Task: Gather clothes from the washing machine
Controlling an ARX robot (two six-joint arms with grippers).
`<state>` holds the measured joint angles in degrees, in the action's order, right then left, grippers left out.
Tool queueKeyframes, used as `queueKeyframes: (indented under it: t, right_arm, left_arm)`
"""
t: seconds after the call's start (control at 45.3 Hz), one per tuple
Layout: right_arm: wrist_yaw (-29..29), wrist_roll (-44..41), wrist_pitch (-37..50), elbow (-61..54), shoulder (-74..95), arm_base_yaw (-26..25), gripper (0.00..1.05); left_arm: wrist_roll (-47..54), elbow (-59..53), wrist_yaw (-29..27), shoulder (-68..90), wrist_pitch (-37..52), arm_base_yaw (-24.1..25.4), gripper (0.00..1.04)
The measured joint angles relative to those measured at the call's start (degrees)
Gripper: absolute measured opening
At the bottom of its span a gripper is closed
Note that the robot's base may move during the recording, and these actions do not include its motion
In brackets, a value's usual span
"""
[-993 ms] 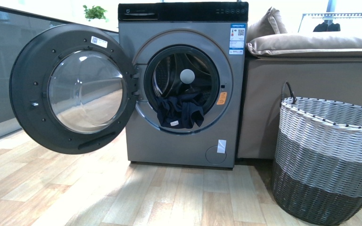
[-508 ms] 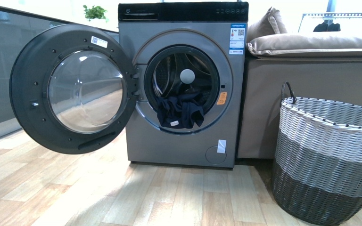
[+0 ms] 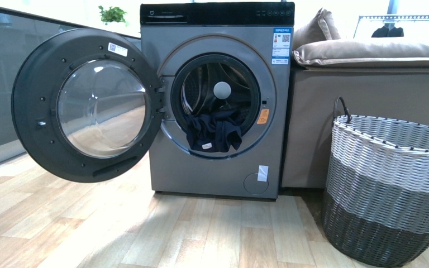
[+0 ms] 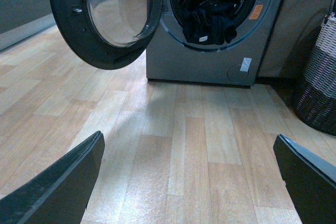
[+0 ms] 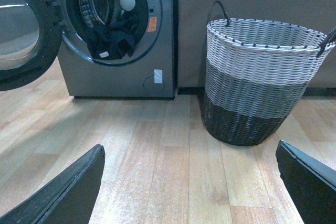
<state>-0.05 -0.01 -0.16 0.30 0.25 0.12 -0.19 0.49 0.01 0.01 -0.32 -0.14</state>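
Both of your grippers stand spread wide and grasp nothing: the left gripper (image 4: 188,137) and the right gripper (image 5: 190,145) each show two dark fingers (image 4: 63,182) far apart above the wooden floor (image 4: 184,177). The clothes (image 3: 214,133) lie in the washing machine (image 3: 201,173), spilling over the drum mouth's 6 o'clock lip, with a white label showing. Its door (image 3: 86,106) hangs open at 9 o'clock. The woven basket (image 3: 388,184) stands at the machine's 4 o'clock, well apart from it.
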Motion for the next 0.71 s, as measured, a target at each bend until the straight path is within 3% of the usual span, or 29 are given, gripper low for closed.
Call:
queueKeyframes:
  t: [0.706]
  right_arm:
    - [0.0, 0.0, 0.0, 0.0, 0.0, 0.0, 0.97]
  left_arm:
    - [0.0, 0.0, 0.0, 0.0, 0.0, 0.0, 0.98]
